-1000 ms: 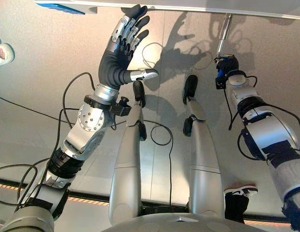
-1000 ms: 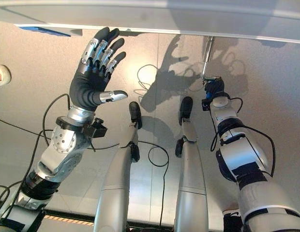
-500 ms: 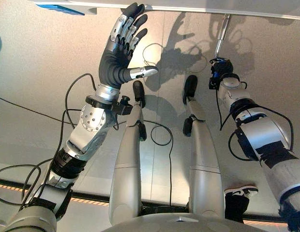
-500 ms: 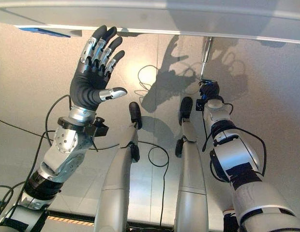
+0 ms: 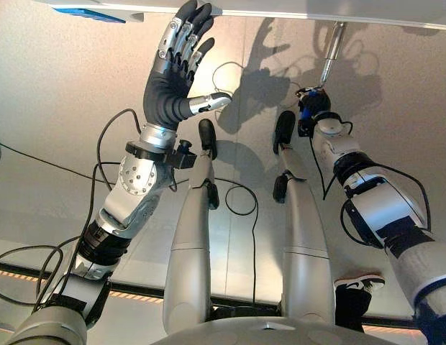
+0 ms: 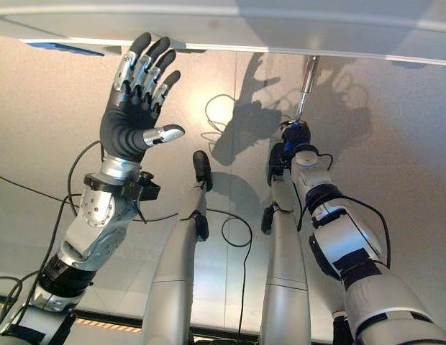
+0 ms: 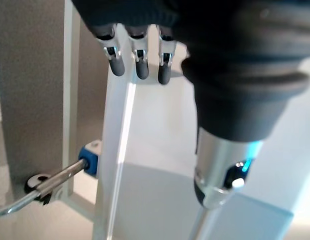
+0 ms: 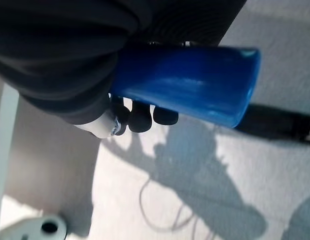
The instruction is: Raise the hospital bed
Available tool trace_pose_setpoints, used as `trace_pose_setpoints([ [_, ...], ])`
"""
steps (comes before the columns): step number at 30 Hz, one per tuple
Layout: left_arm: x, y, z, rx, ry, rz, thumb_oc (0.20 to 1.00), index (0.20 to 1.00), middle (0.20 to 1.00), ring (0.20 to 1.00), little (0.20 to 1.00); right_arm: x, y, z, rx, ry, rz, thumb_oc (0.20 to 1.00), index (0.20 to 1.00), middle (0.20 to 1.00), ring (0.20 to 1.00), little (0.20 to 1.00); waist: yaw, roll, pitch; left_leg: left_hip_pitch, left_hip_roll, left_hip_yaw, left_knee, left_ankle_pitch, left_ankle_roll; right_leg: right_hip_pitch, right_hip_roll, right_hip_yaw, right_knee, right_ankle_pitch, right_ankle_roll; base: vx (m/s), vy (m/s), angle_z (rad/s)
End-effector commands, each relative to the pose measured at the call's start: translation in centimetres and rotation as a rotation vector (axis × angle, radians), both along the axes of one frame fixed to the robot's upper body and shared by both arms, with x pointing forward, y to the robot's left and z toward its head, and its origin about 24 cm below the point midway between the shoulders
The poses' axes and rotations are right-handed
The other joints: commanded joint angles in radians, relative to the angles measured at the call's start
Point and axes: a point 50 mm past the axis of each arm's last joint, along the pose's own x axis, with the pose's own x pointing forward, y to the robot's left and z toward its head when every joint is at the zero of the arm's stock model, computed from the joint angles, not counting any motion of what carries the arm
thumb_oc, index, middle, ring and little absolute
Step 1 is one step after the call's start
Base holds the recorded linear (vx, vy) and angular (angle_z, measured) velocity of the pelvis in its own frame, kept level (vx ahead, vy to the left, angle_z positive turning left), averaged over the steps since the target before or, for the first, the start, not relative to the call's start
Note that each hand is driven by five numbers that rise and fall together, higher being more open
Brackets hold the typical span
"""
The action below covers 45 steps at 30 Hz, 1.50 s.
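My right hand (image 5: 311,109) is closed around the blue cylindrical crank handle (image 8: 195,84); the fingers (image 8: 140,116) curl round the grip. The handle sits at the lower end of a thin silver metal crank rod (image 5: 331,52), which runs up to the underside edge of the pale grey hospital bed frame (image 6: 280,32). My left hand (image 6: 133,108) is open, fingers straight, with the fingertips (image 7: 141,67) at the white frame edge, near the frame's left corner; contact there cannot be confirmed. The silver crank in my right hand has a blue collar (image 7: 88,161) at the frame edge. Status, as I judge it: the grasp is complete. The bed's height cannot be read, so cranking appears to remain.
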Motion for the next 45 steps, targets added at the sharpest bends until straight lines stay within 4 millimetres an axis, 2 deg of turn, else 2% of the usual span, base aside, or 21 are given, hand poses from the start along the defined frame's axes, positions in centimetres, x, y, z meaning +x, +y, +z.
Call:
trace_pose_setpoints([
  [1, -2.3, 0.3, 1.3, -0.070, -0.118, -0.038, 1.000, 1.000, 1.000, 1.000, 1.000, -3.5, 12.8, -5.1, -0.019, 0.115, 0.440, 0.200, 0.200, 0.200, 0.200, 0.200, 0.012, 0.085, -0.012, -0.058, -0.030, -0.048, 0.047, -0.045, -0.002, 0.023, -0.034, 0.012, -0.058, -0.003, 0.140, 0.01, 0.024, 0.06],
  [4, -2.4, 0.5, 1.4, -0.070, -0.130, -0.028, 1.000, 1.000, 1.000, 1.000, 1.000, -4.3, 14.9, -3.7, 0.005, 0.051, 0.536, 0.200, 0.200, 0.200, 0.200, 0.200, 0.019, 0.083, -0.012, -0.063, -0.031, -0.054, 0.046, -0.041, -0.004, 0.025, -0.038, 0.008, -0.061, -0.003, 0.140, 0.01, 0.013, 0.04],
  [8, -2.5, 0.5, 1.3, -0.074, -0.129, -0.036, 1.000, 1.000, 1.000, 1.000, 1.000, -4.8, 16.3, -2.6, 0.030, 0.008, 0.616, 0.200, 0.200, 0.200, 0.200, 0.200, 0.025, 0.083, -0.012, -0.062, -0.032, -0.056, 0.047, -0.041, -0.005, 0.030, -0.039, 0.007, -0.062, -0.005, 0.140, 0.00, 0.000, 0.00],
  [14, -2.7, 0.7, 1.2, -0.072, -0.137, -0.033, 1.000, 1.000, 1.000, 1.000, 1.000, -5.7, 17.7, -0.1, 0.087, -0.086, 0.721, 0.200, 0.200, 0.200, 0.200, 0.200, 0.025, 0.077, -0.012, -0.057, -0.031, -0.054, 0.050, -0.042, -0.008, 0.037, -0.038, 0.010, -0.063, -0.005, 0.139, 0.00, 0.000, 0.00],
  [17, -2.8, 1.0, 1.0, -0.057, -0.136, -0.018, 1.000, 1.000, 1.000, 1.000, 1.000, -6.4, 17.4, 2.3, 0.165, -0.187, 0.787, 0.200, 0.200, 0.200, 0.200, 0.200, 0.013, 0.064, -0.012, -0.042, -0.025, -0.047, 0.045, -0.042, -0.009, 0.052, -0.037, 0.012, -0.076, -0.003, 0.140, 0.00, 0.000, 0.00],
  [18, -2.8, 1.0, 1.0, -0.057, -0.136, -0.018, 1.000, 1.000, 1.000, 1.000, 1.000, -6.4, 17.3, 2.3, 0.165, -0.186, 0.786, 0.200, 0.200, 0.200, 0.200, 0.200, 0.013, 0.064, -0.012, -0.042, -0.025, -0.047, 0.044, -0.041, -0.009, 0.053, -0.037, 0.013, -0.076, -0.003, 0.140, 0.00, 0.000, 0.00],
  [20, -2.8, 1.3, 0.8, -0.039, -0.136, 0.000, 1.000, 1.000, 1.000, 1.000, 1.000, -6.9, 16.2, 3.5, 0.196, -0.246, 0.812, 0.200, 0.200, 0.200, 0.200, 0.200, 0.003, 0.057, -0.012, -0.030, -0.023, -0.042, 0.039, -0.042, -0.011, 0.061, -0.034, 0.015, -0.078, -0.003, 0.141, 0.00, 0.000, 0.00],
  [21, -2.9, 1.4, 0.7, -0.023, -0.133, 0.007, 1.000, 1.000, 1.000, 1.000, 1.000, -7.5, 14.5, 4.8, 0.225, -0.319, 0.824, 0.200, 0.200, 0.200, 0.200, 0.200, -0.011, 0.048, -0.012, -0.018, -0.020, -0.036, 0.034, -0.042, -0.011, 0.070, -0.032, 0.017, -0.085, -0.001, 0.144, 0.00, 0.000, 0.00],
  [22, -2.9, 1.4, 0.7, -0.023, -0.133, 0.006, 1.000, 1.000, 1.000, 1.000, 1.000, -7.5, 14.4, 4.8, 0.225, -0.318, 0.823, 0.200, 0.200, 0.200, 0.200, 0.200, -0.010, 0.049, -0.012, -0.017, -0.020, -0.036, 0.033, -0.042, -0.011, 0.071, -0.032, 0.018, -0.086, -0.001, 0.144, 0.00, 0.000, 0.00],
  [24, -2.9, 1.6, 0.5, -0.004, -0.131, 0.011, 1.000, 1.000, 1.000, 1.000, 1.000, -8.6, 11.7, 6.2, 0.274, -0.407, 0.846, 0.200, 0.200, 0.200, 0.200, 0.200, -0.028, 0.037, -0.012, -0.002, -0.015, -0.029, 0.032, -0.045, -0.011, 0.083, -0.027, 0.023, -0.094, 0.001, 0.146, 0.00, 0.000, 0.00],
  [25, -2.9, 1.6, 0.5, -0.005, -0.130, 0.009, 1.000, 1.000, 1.000, 1.000, 1.000, -8.6, 11.7, 6.2, 0.274, -0.406, 0.845, 0.200, 0.200, 0.200, 0.200, 0.200, -0.028, 0.038, -0.012, -0.001, -0.015, -0.029, 0.031, -0.045, -0.011, 0.084, -0.027, 0.023, -0.094, 0.001, 0.146, 0.01, -0.033, -0.01],
  [26, -3.0, 1.9, 0.5, 0.022, -0.140, 0.021, 1.000, 1.000, 1.000, 1.000, 1.000, -9.6, 10.0, 6.8, 0.291, -0.456, 0.864, 0.200, 0.200, 0.200, 0.200, 0.200, -0.041, 0.034, -0.012, 0.017, -0.013, -0.025, 0.025, -0.045, -0.011, 0.099, -0.024, 0.026, -0.098, 0.000, 0.149, 0.00, 0.000, 0.00],
  [27, -3.1, 1.8, 0.5, 0.022, -0.139, 0.019, 1.000, 1.000, 1.000, 1.000, 1.000, -9.6, 10.0, 6.8, 0.291, -0.455, 0.863, 0.200, 0.200, 0.200, 0.200, 0.200, -0.040, 0.034, -0.012, 0.018, -0.013, -0.025, 0.024, -0.044, -0.011, 0.100, -0.024, 0.026, -0.099, 0.000, 0.149, 0.00, 0.000, 0.00],
  [29, -3.2, 2.7, 0.3, 0.059, -0.141, 0.042, 1.000, 1.000, 1.000, 1.000, 1.000, -11.0, 7.3, 6.7, 0.314, -0.492, 0.876, 0.200, 0.200, 0.200, 0.200, 0.200, -0.056, 0.029, -0.012, 0.041, -0.008, -0.024, 0.019, -0.045, -0.013, 0.116, -0.021, 0.031, -0.102, -0.002, 0.151, 0.01, -0.013, -0.02],
  [30, -3.2, 2.7, 0.3, 0.059, -0.141, 0.042, 1.000, 1.000, 1.000, 1.000, 1.000, -11.0, 7.3, 6.7, 0.314, -0.491, 0.875, 0.200, 0.200, 0.200, 0.200, 0.200, -0.056, 0.029, -0.012, 0.043, -0.008, -0.024, 0.018, -0.045, -0.013, 0.117, -0.021, 0.032, -0.102, -0.002, 0.151, 0.01, -0.045, -0.07],
  [32, -3.5, 3.5, 0.1, 0.092, -0.142, 0.063, 1.000, 1.000, 1.000, 1.000, 1.000, -12.2, 5.1, 6.4, 0.353, -0.506, 0.882, 0.200, 0.200, 0.200, 0.200, 0.200, -0.067, 0.026, -0.012, 0.062, -0.007, -0.023, 0.015, -0.047, -0.015, 0.135, -0.016, 0.033, -0.104, -0.005, 0.152, 0.00, -0.039, -0.06],
  [34, -3.5, 3.7, 0.0, 0.098, -0.139, 0.073, 1.000, 1.000, 1.000, 1.000, 1.000, -12.6, 4.5, 6.5, 0.358, -0.518, 0.887, 0.200, 0.200, 0.200, 0.200, 0.200, -0.070, 0.026, -0.012, 0.069, -0.006, -0.022, 0.014, -0.047, -0.014, 0.139, -0.014, 0.036, -0.102, -0.007, 0.151, 0.00, -0.022, -0.01],
  [35, -3.6, 4.3, 0.0, 0.112, -0.145, 0.100, 1.000, 1.000, 1.000, 1.000, 1.000, -13.2, 3.1, 6.6, 0.373, -0.541, 0.865, 0.200, 0.200, 0.200, 0.200, 0.200, -0.079, 0.022, -0.012, 0.082, -0.002, -0.019, 0.007, -0.047, -0.016, 0.145, -0.011, 0.037, -0.103, -0.009, 0.152, 0.00, -0.044, 0.00],
  [40, -3.9, 5.1, -0.1, 0.104, -0.147, 0.126, 1.000, 1.000, 1.000, 1.000, 1.000, -14.2, 0.7, 7.2, 0.448, -0.616, 0.809, 0.200, 0.200, 0.200, 0.200, 0.200, -0.092, 0.014, -0.012, 0.104, 0.002, -0.012, -0.002, -0.049, -0.017, 0.158, -0.005, 0.040, -0.104, -0.013, 0.151, 0.00, -0.033, -0.02],
  [43, -3.8, 5.1, -0.2, 0.098, -0.144, 0.126, 1.000, 1.000, 1.000, 1.000, 1.000, -14.3, 0.1, 7.4, 0.469, -0.638, 0.791, 0.200, 0.200, 0.200, 0.200, 0.200, -0.095, 0.012, -0.012, 0.109, 0.003, -0.010, -0.002, -0.050, -0.017, 0.159, -0.003, 0.041, -0.102, -0.014, 0.151, 0.00, -0.033, -0.01],
  [45, -4.0, 5.6, 0.0, 0.082, -0.152, 0.136, 1.000, 1.000, 1.000, 1.000, 1.000, -14.6, -1.4, 7.5, 0.499, -0.684, 0.723, 0.200, 0.200, 0.200, 0.200, 0.200, -0.104, 0.003, -0.012, 0.118, 0.005, -0.005, -0.007, -0.052, -0.017, 0.165, 0.003, 0.046, -0.102, -0.016, 0.150, -0.01, -0.053, 0.00],
])
